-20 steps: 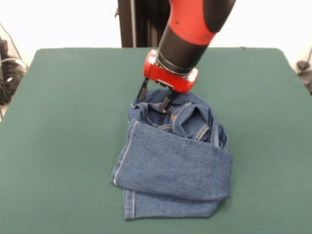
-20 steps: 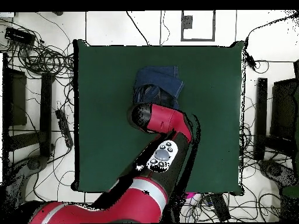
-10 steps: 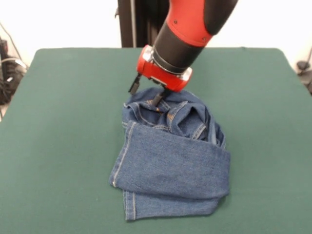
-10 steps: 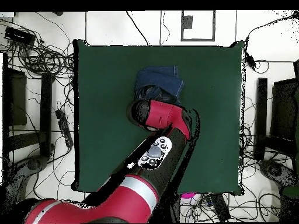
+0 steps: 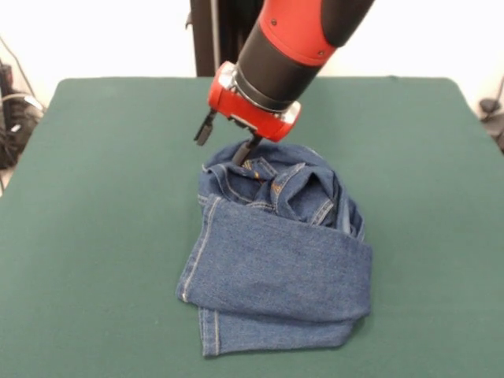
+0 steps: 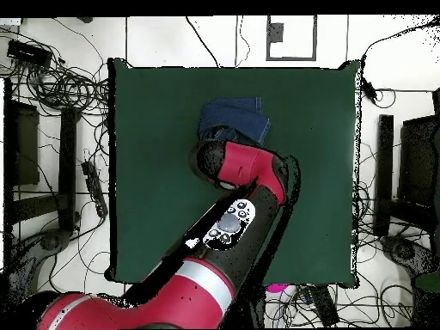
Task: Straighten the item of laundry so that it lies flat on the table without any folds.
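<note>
Front view shows the gripper (image 5: 224, 142) with its two black fingers spread apart and nothing between them. One finger (image 5: 205, 128) hangs in the air over the green cloth. The other finger (image 5: 244, 149) comes down right at the top edge of the jeans (image 5: 279, 256), and I cannot tell if it touches them. The red and black arm (image 5: 287, 47) leans down from above and stands in front of the far middle part of the table (image 5: 94, 197).

The jeans lie near the middle of the table, a bit toward the near side in this view. They are not flat. The waist part is bunched up in a lump by the gripper, with orange stitching showing. A leg is folded over on top, and another hem pokes out under it at the bottom.

From overhead, the arm (image 6: 249, 172) covers the gripper and part of the jeans (image 6: 234, 119), so only a blue patch shows past it. Many black cables (image 6: 51, 86) lie on the floor around the table (image 6: 318, 172). Dark stands (image 6: 384, 172) are at the sides. A small pink thing (image 6: 277, 289) peeks out by the table's edge, too small to make out.
</note>
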Controlling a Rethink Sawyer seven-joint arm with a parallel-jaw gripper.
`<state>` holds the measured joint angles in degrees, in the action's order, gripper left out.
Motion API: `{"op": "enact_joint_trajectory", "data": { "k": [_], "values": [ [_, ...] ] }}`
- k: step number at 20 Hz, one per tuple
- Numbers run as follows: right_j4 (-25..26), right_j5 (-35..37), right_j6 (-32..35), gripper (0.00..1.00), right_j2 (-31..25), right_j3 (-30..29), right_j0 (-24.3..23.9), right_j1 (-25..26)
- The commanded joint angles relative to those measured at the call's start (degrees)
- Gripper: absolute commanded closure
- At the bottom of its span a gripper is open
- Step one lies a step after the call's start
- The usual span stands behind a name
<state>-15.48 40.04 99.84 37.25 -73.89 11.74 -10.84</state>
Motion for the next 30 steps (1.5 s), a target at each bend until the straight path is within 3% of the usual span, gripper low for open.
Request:
{"op": "enact_joint_trajectory", "data": {
  "k": [1,5,9,11,14,21,23,26,30],
  "values": [
    [0.2,-1.03,11.87,0.0,-3.53,3.25,-0.02,1.06],
    [0.42,-2.39,8.77,0.0,-5.76,4.32,-1.25,-0.23],
    [-1.58,-13.06,5.96,0.0,-15.2,0.07,-5.6,-0.26],
    [-1.08,-15.41,5.75,0.0,-16.85,-1.05,-6.7,-0.28],
    [-0.08,-16.13,6.42,0.0,-17.16,-1.35,-7.45,0.22],
    [1.84,-21.21,2.65,0.0,-24.88,-1.52,-12.37,-1.07],
    [1.48,-19.57,5.09,0.0,-22.82,-1.08,-11.41,-0.07],
    [-0.04,-9.91,8.98,0.0,-19.85,-1.71,-9.76,2.21],
    [-2.21,-3.37,12.71,0.0,-19.92,-5.1,-8.74,1.21]
  ]
}}
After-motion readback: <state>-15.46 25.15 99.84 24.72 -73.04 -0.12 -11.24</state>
